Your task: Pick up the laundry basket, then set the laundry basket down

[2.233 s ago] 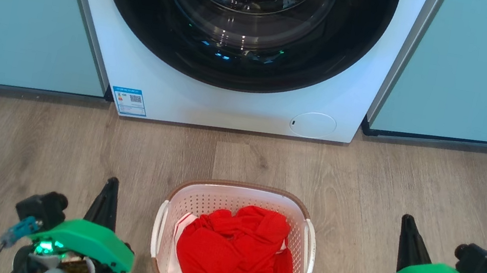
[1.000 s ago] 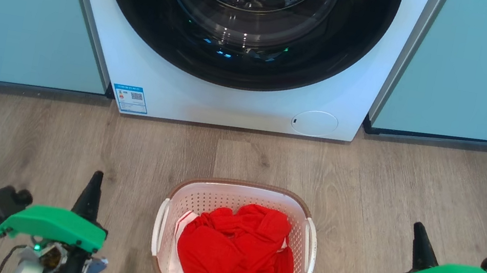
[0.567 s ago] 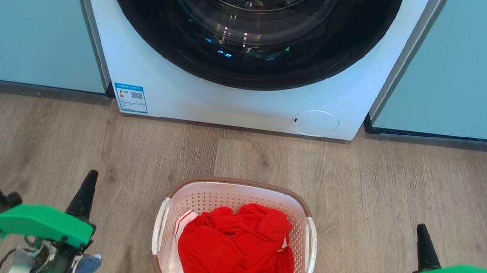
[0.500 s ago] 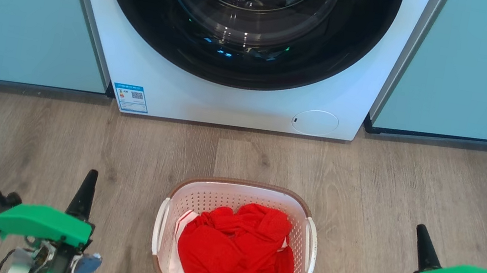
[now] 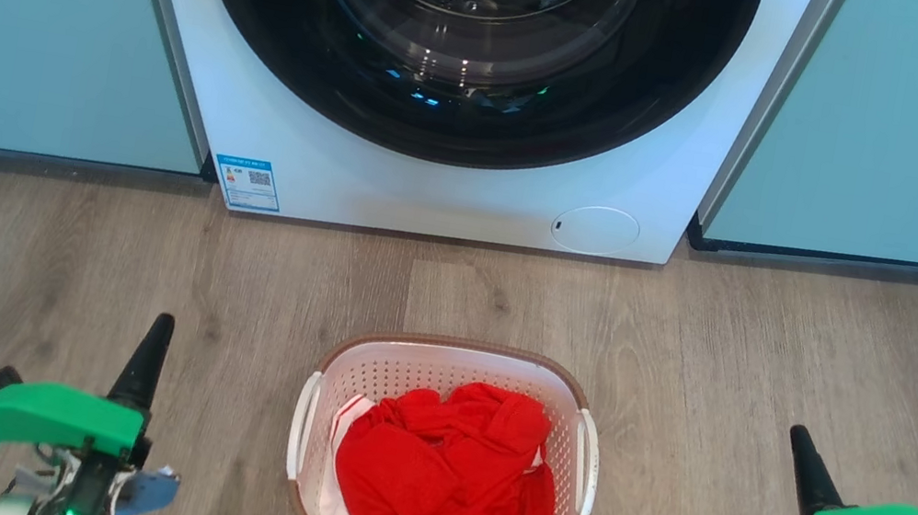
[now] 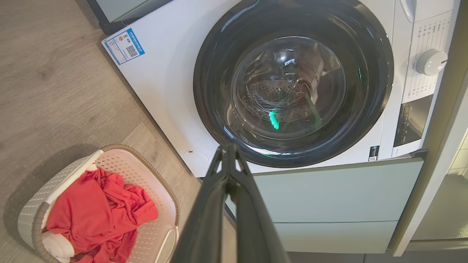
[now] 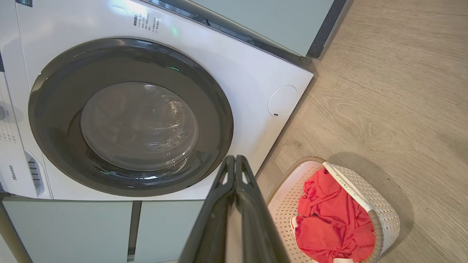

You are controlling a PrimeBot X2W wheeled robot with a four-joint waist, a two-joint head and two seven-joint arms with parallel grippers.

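Over the last two seconds both arms have been drawn outward from the laundry basket (image 5: 458, 347), which has kept its place; the left gripper (image 5: 155, 333) and right gripper (image 5: 803, 446) are pressed shut on nothing, well apart from its handles; either a retreat after setting down or a repositioning before lifting may be meant. The basket, with red clothes (image 5: 442, 469) inside, stands on the wooden floor (image 5: 49, 254), well short of the far edge, where a washing machine (image 5: 433, 188) is set between pale green cabinets (image 5: 39, 38).

The head view looks steeply down at the grey wood-plank floor (image 5: 51, 245); both wrist views, rolled sideways, face the white front-loading washing machine (image 6: 164, 80), sharing the white perforated laundry basket (image 6: 146, 171).
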